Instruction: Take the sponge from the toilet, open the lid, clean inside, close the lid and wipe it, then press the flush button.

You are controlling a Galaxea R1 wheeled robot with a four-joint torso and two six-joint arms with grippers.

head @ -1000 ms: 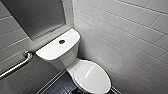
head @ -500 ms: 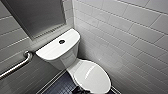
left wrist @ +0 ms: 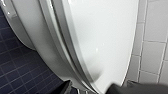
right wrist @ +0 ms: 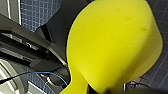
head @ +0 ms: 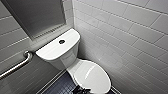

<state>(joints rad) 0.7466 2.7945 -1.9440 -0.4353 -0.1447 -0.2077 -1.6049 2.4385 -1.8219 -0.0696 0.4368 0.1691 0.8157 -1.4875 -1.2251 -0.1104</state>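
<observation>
The white toilet (head: 71,58) stands in a tiled corner with its oval lid (head: 92,76) down. On the tank cover sits the small dark flush button (head: 61,41). My left gripper (head: 82,90) is at the lid's front edge. In the left wrist view the left gripper (left wrist: 91,88) is open, one dark finger on each side of the lid's (left wrist: 100,37) rim. The bright yellow sponge (right wrist: 110,45) looms large in the right wrist view, above the dark floor. My right gripper (right wrist: 97,90) is shut on its narrow end.
A metal grab bar (head: 17,66) runs along the left wall. White tiled walls (head: 130,37) close in behind and to the right of the toilet. Dark blue floor tiles (head: 60,86) lie left of the bowl. A grey recessed panel (head: 37,15) is above the tank.
</observation>
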